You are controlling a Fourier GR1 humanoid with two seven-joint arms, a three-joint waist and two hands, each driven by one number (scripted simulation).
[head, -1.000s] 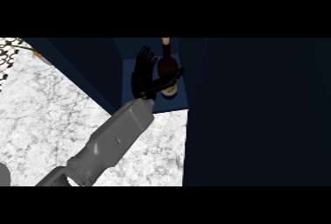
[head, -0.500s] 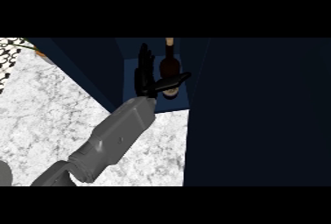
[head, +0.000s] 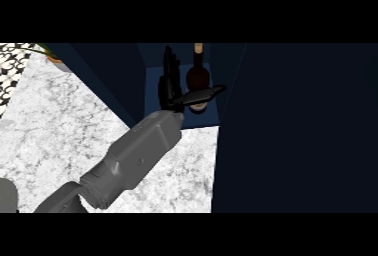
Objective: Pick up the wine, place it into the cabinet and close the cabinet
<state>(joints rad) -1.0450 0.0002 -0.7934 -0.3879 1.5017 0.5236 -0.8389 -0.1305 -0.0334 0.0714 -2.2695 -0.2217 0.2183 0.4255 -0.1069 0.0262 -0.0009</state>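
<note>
Inside the cabinet (head: 159, 75), the wine (head: 196, 77) now stands upright, and my left hand (head: 177, 92) has opened, fingers straight, thumb still across the bottle. Withdrawing and closing the door remain.

A white-and-grey marbled countertop (head: 52, 130) is seen across the left and lower part of the view. At the upper left corner, a black-and-white checkered surface (head: 15, 65) is shown, and a small terracotta pot (head: 57, 60) with green leaves is set beside it on the counter.
</note>
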